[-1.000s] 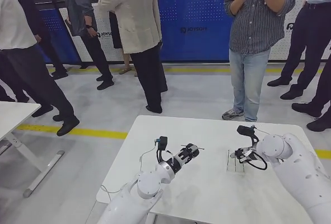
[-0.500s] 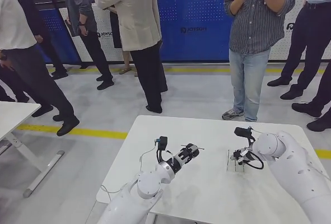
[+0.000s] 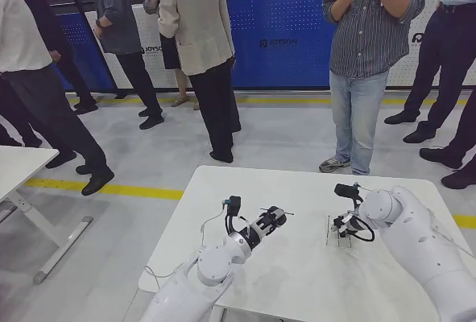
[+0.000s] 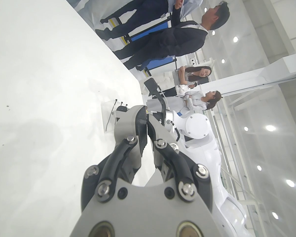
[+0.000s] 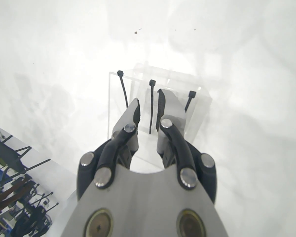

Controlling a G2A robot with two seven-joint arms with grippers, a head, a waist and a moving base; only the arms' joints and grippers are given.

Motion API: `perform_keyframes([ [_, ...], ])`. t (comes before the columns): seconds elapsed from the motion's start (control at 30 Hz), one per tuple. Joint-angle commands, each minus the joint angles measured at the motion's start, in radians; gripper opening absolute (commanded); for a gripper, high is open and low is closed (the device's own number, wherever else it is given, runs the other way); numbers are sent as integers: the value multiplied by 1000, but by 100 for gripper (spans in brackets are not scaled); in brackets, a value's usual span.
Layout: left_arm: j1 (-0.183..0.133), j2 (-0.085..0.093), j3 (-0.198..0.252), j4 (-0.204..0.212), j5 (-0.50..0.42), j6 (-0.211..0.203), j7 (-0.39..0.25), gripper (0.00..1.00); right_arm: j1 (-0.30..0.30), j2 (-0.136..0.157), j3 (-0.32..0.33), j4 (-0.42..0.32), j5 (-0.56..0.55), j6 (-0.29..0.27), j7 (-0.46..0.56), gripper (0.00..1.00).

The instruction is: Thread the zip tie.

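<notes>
A clear stand on the white table holds three upright black zip ties. My right gripper is open at the stand, one finger on each side of the middle zip tie, not pinching it. The other two ties stand to either side. In the top view the right gripper is at the stand on the table's right half. My left gripper hovers mid-table, shut, with a thin black zip tie sticking out at its tip. Its pads press together.
The white table has bare surface around both arms; its edges lie close on the left and front. Several people stand on the floor beyond the far edge. Another white table is at the far left.
My right arm has moved slightly down, closer over the stand. The left arm has stayed where it was.
</notes>
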Motion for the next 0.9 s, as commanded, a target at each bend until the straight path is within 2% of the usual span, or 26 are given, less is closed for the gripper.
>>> perform_keyframes([
  [0.0,0,0,0,0,0,0,0,0,7,-6,-4,19,2,-4,-2,20],
  [0.2,0,0,0,0,0,0,0,0,27,-28,-16,74,3,-15,-7,15],
  [0.23,0,0,0,0,0,0,0,0,30,-31,-18,82,3,-17,-8,4],
  [0.27,0,0,0,0,0,0,0,0,34,-35,-18,93,5,-19,-11,0],
  [0.6,0,0,0,0,0,0,0,0,43,-46,-11,139,7,-60,-40,0],
  [0.87,0,0,0,0,0,0,0,0,24,-27,12,84,-18,-66,-56,0],
])
